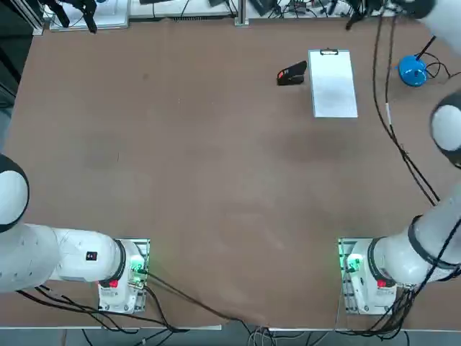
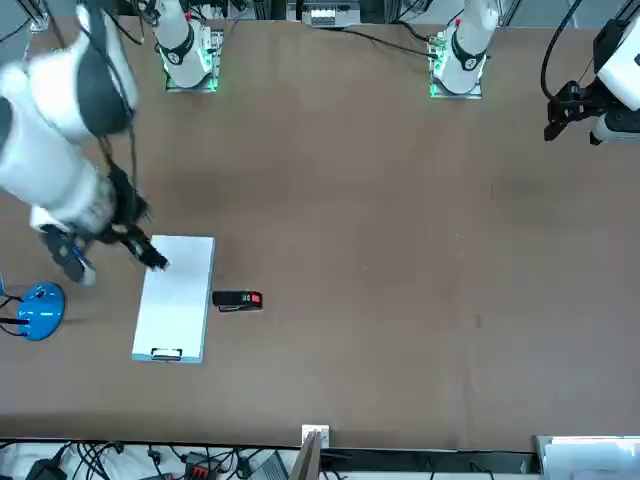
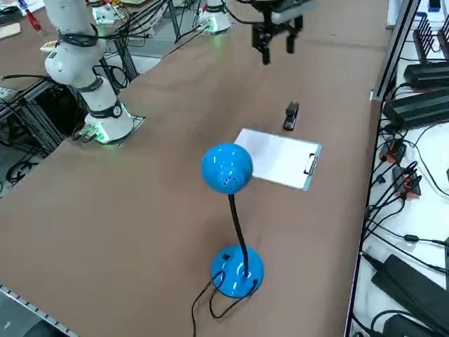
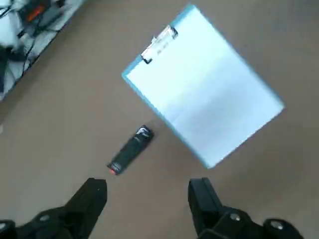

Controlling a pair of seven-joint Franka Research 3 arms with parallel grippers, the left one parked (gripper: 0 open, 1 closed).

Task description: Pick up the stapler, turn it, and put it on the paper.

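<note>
Right gripper (image 4: 147, 191) hangs in the air above the table, fingers spread wide, nothing between them. In the wrist view both fingers frame bare tabletop, with the stapler (image 4: 130, 150) just beyond the tips. That reads as a hover pose ahead of a descent; the grasp has not begun. In the front view the gripper (image 2: 150, 255) appears over a corner of the paper (image 2: 176, 296), but since it is raised, this overlap is likely only the camera angle.

Stapler (image 1: 292, 74) lies flat on the table, just beside one long edge of the paper (image 1: 333, 82), close to it but not touching. It lies roughly crosswise to the paper's long axis, red patch at the end away from the sheet. Judgement: that crosswise lie is why the task asks for a turn before placing.

The paper is a white sheet on a clipboard, with the metal clip (image 1: 328, 52) at the short end farthest from the robot's base. The sheet is bare, so there is plenty of landing room.

Surface: brown matte tabletop (image 1: 202, 166), mostly bare. A blue desk lamp (image 3: 230, 210) stands to the robot's right of the paper, well apart from the stapler; its cable (image 1: 400, 137) trails over the table edge. Cables and black equipment line the far side and the right edge of the table. The lamp could crowd a wide swing on that side.
</note>
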